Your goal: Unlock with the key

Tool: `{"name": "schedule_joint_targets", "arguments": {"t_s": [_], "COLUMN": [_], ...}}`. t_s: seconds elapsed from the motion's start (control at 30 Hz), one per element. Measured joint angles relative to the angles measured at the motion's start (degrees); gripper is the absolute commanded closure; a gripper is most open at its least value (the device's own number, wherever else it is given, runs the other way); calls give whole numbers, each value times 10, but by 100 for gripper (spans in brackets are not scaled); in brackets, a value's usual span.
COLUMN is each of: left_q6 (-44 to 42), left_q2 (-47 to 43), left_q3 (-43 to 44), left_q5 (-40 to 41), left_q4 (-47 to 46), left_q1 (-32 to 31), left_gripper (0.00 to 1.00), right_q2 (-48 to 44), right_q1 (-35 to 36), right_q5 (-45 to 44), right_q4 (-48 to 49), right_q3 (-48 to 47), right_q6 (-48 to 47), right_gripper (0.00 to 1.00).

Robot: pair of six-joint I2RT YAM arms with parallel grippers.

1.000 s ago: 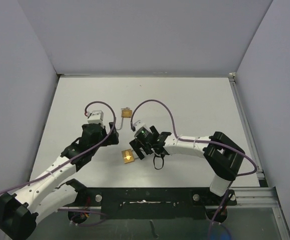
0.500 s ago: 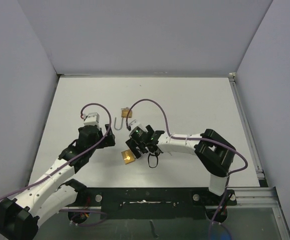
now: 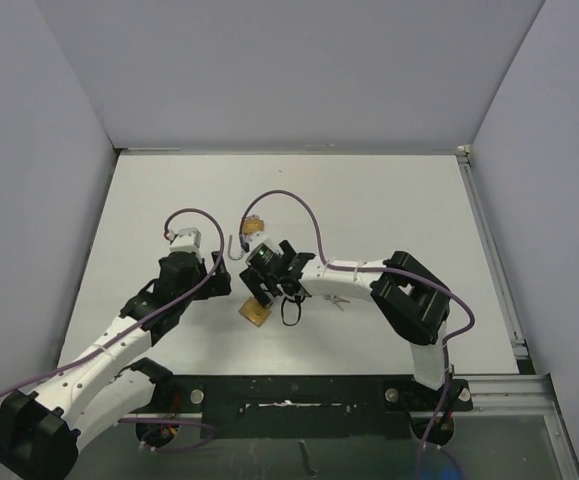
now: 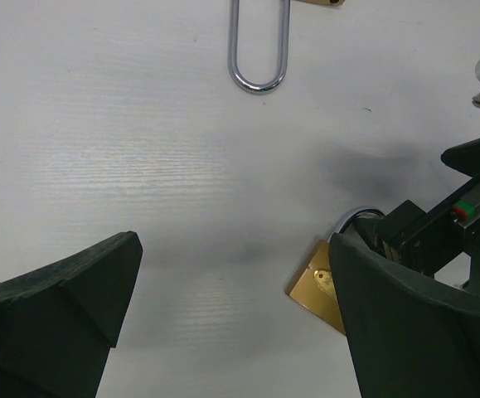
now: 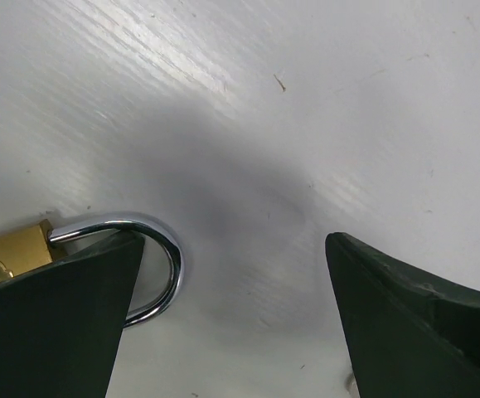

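Observation:
A brass padlock (image 3: 255, 313) lies flat on the white table, its chrome shackle under my right gripper (image 3: 261, 278). In the right wrist view that shackle (image 5: 158, 265) and a bit of the brass body (image 5: 7, 249) sit at my left finger; the right gripper (image 5: 235, 319) is open and holds nothing. My left gripper (image 3: 215, 276) is open and empty over bare table, with the padlock (image 4: 316, 286) beside its right finger (image 4: 422, 332). A second brass padlock (image 3: 254, 228) with an open shackle (image 4: 259, 50) lies farther back. I see no key clearly.
A black loop (image 3: 291, 312) hangs by the right wrist, and a small pale object (image 3: 335, 298) lies under the right forearm. Purple cables arch over both arms. Grey walls stand on three sides of the table (image 3: 389, 220).
My right gripper has moved left and a little farther away, now over the near padlock's shackle. The near padlock has turned slightly. The left arm has barely moved.

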State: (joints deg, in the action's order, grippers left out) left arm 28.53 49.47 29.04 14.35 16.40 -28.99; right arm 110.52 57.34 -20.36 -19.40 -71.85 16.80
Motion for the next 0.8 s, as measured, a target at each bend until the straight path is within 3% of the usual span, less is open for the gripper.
{"name": "schedule_joint_targets", "arguments": {"t_s": [0.33, 0.57, 0.8], "left_q6": [-1, 4, 24], "left_q2": [-19, -118, -180], "left_q3": [-3, -3, -3], "left_q5": [5, 12, 22], "left_q4": [14, 58, 89], "left_q1": [29, 75, 83], "left_gripper": [3, 2, 2], "right_q2": [33, 62, 90], "right_q1": [0, 1, 15], "right_q5": [21, 60, 88], "right_q4": [9, 20, 23], "right_q3": [-42, -80, -119], "right_q6": [-33, -56, -71], "right_gripper": [1, 2, 2]}}
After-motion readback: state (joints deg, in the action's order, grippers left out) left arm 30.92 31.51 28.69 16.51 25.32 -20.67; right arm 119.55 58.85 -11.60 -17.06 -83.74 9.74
